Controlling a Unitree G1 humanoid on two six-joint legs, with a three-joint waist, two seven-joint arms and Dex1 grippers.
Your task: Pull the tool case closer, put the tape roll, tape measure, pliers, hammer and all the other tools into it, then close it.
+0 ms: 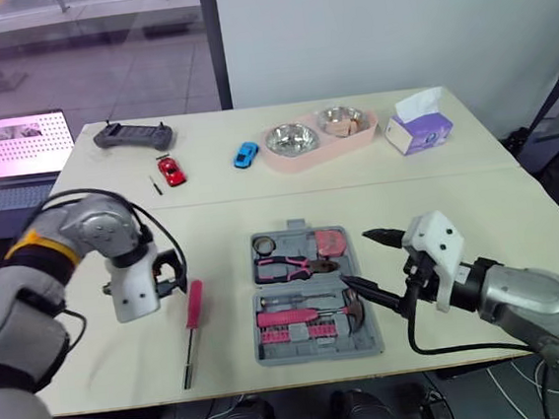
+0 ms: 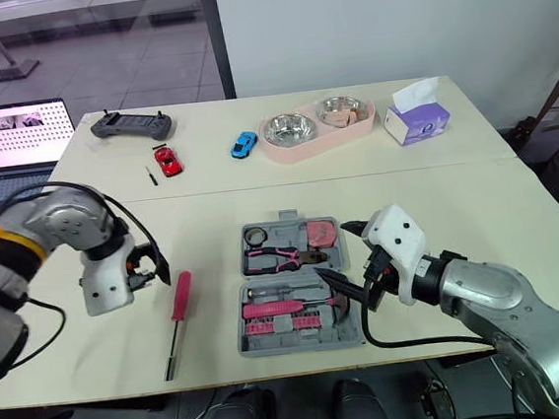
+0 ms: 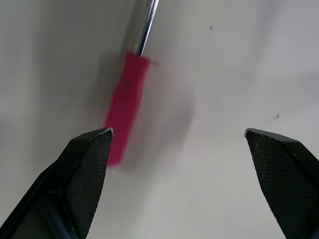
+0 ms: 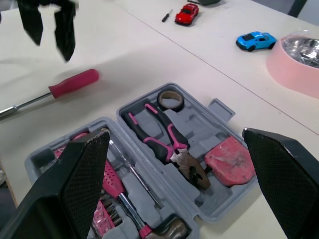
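Note:
The grey tool case lies open near the table's front edge. In its trays are a tape roll, pink-handled pliers, a pink tape measure and a hammer. A pink-handled screwdriver lies on the table left of the case. My left gripper hovers open just left of the screwdriver's handle, holding nothing. My right gripper is open over the case's right edge, empty, its fingers pointing at the pliers.
At the back of the table are a pink tray with two steel bowls, a tissue box, a blue toy car, a red toy car, a small black tool and a controller. A laptop sits far left.

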